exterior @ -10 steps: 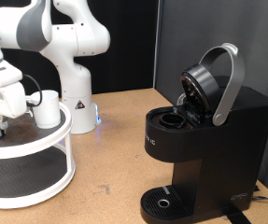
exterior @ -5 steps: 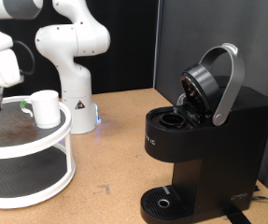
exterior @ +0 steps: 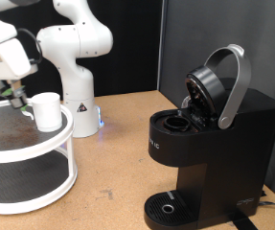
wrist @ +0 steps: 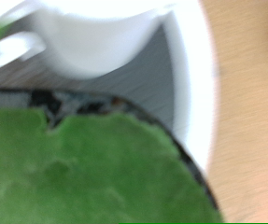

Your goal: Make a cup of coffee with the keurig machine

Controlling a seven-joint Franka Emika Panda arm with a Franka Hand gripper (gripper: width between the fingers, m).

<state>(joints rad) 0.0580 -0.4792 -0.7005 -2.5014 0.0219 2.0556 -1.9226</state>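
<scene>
One small green-topped pod seems pinched in the fingers above the white stand, beside the cup, w/ the keurig machine open; pod probably light, thin, best gripped at rim.

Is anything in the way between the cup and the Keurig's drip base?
Nothing visible. The cup stands on the round white stand; bare tabletop lies between it and the keurig machine, whose drip base is unoccupied.
</scene>
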